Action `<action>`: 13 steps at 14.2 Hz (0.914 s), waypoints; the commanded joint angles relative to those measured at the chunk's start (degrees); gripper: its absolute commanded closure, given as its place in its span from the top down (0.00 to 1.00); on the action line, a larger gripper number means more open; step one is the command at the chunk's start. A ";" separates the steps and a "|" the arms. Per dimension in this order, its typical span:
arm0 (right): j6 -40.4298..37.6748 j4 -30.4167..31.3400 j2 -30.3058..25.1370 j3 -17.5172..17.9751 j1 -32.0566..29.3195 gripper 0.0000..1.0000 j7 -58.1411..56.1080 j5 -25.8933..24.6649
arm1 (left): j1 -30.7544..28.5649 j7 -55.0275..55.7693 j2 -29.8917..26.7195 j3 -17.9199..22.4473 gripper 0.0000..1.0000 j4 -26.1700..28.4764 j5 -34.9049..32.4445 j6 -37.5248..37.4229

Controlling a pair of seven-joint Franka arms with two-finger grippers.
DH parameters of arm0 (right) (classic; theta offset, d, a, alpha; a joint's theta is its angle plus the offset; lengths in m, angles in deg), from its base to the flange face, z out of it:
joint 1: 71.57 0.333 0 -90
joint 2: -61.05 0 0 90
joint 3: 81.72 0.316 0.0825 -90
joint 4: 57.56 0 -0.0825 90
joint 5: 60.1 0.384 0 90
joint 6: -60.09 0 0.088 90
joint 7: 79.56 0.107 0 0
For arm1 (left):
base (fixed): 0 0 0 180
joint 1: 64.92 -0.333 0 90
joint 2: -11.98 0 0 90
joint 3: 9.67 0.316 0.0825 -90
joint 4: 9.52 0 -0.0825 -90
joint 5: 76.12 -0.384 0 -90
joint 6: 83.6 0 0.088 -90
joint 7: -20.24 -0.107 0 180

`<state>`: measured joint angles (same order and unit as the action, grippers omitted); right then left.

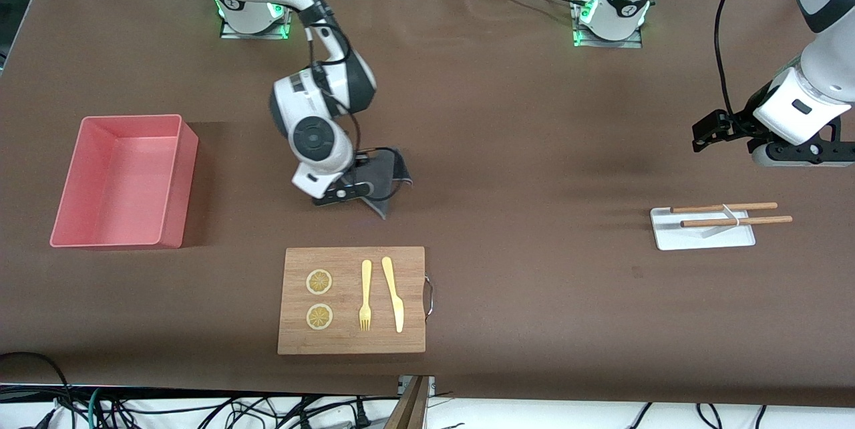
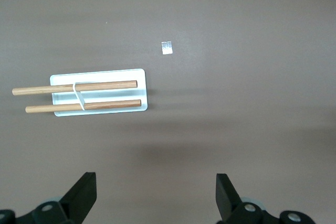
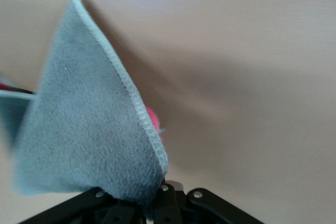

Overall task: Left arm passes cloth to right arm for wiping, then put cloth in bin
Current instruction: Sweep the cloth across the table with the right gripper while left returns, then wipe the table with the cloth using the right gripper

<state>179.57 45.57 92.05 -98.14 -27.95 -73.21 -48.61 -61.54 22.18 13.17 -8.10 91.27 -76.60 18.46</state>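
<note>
My right gripper (image 1: 354, 190) is shut on the charcoal-grey cloth (image 1: 389, 174) low over the middle of the table, behind the board in the front view. The cloth hangs from the jaws, one corner pointing down at the table; I cannot tell whether it touches. In the right wrist view the cloth (image 3: 89, 129) fills the space in front of my right gripper (image 3: 157, 203). The pink bin (image 1: 113, 238) stands empty toward the right arm's end of the table. My left gripper (image 1: 801, 156) waits open and empty in the air near the left arm's end, its fingers wide apart in the left wrist view (image 2: 156, 198).
A bamboo board (image 1: 414, 262) with two lemon slices, a fork and a knife lies nearer the front camera than the cloth. A white tray (image 1: 701, 238) with two wooden chopsticks lies near the left gripper, also in the left wrist view (image 2: 139, 74). A small white tag (image 2: 167, 48) lies on the table.
</note>
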 commanded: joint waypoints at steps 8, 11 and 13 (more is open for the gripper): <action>1.65 17.10 -10.79 -24.26 0.06 0.00 -40.61 0.64 | 0.14 -2.11 -0.75 -2.53 1.00 -0.69 -5.41 -0.20; -3.96 13.26 -10.88 -25.85 0.15 0.00 -42.03 0.64 | -0.13 -2.21 -0.75 -2.44 1.00 -0.69 -5.23 -0.37; -10.02 8.16 -10.53 -25.86 0.15 0.00 -41.24 0.55 | -0.13 -2.29 -0.75 -2.53 1.00 -0.69 -5.23 -0.46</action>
<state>175.21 58.22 82.12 -123.54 -28.51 -114.26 -48.59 -61.53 21.04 13.08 -10.52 90.74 -81.06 18.47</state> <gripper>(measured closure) 0.982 0.000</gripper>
